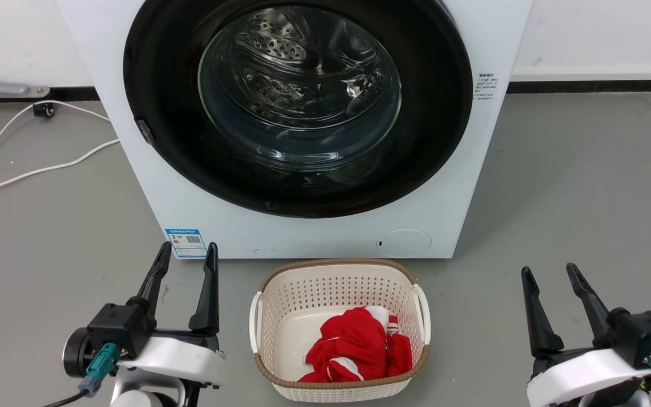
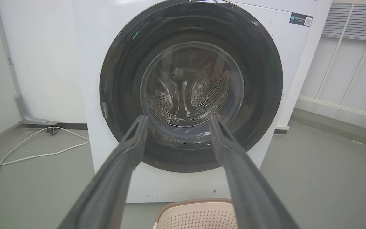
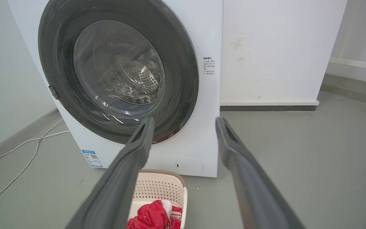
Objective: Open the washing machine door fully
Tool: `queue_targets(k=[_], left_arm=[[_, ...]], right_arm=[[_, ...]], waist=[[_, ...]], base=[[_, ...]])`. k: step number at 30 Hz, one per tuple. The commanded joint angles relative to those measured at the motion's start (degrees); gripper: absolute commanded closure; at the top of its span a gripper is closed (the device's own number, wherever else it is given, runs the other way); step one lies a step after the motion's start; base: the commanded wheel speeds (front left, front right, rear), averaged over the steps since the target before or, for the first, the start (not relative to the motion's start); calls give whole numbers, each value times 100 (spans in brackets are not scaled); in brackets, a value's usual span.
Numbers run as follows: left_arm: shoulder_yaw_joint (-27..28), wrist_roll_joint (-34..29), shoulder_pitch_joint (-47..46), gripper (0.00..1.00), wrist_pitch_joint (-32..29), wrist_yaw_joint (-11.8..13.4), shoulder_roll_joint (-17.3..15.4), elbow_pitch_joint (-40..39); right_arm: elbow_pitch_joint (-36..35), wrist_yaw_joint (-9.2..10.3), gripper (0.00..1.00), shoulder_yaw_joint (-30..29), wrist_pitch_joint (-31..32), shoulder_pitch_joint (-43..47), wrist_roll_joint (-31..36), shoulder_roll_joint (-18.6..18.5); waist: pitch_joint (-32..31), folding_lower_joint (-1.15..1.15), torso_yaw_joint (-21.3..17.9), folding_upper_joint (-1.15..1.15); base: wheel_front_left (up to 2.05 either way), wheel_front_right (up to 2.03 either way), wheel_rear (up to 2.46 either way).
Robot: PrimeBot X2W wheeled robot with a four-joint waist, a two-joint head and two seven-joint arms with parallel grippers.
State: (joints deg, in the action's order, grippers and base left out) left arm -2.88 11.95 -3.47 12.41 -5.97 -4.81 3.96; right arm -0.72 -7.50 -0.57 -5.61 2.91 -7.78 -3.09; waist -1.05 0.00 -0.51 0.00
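The washing machine door [image 1: 161, 73] is a large round glossy black disc with a bulging clear glass centre, lying flat against the white machine front, shut. It also shows in the left wrist view [image 2: 122, 79] and the right wrist view [image 3: 183, 63]. A small grey latch tab [image 1: 145, 130] sits on the door's left rim. My left gripper [image 1: 188, 255] hovers open at the lower left, well short of the machine. At the lower right my right gripper [image 1: 549, 272] is open too, with nothing between its fingers.
A cream laundry basket [image 1: 338, 273] holding red cloth [image 1: 359, 347] stands on the grey floor right before the machine. White cables [image 1: 31, 169] trail over the floor at the left. A small round white flap [image 1: 404, 242] sits low on the machine's front.
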Motion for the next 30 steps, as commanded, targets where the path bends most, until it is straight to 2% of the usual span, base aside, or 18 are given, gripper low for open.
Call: queue_targets(k=[1,24,30], left_arm=[[1,-138,51,0,63,40,-15,-10],[16,-877,115,0,292,6,81,84],[25,-817,110,0,291,-10,96,127]], right_arm=[[-63,1,0,22,-46,53,139,21],[-73,3,0,96,-256,140,793,33],[10,3,0,120,-278,113,679,32]], waist=[[-1,0,-4,0],[-24,0,-14,0],[-26,0,-10,0]], base=[[0,0,0],[0,0,0],[0,0,0]])
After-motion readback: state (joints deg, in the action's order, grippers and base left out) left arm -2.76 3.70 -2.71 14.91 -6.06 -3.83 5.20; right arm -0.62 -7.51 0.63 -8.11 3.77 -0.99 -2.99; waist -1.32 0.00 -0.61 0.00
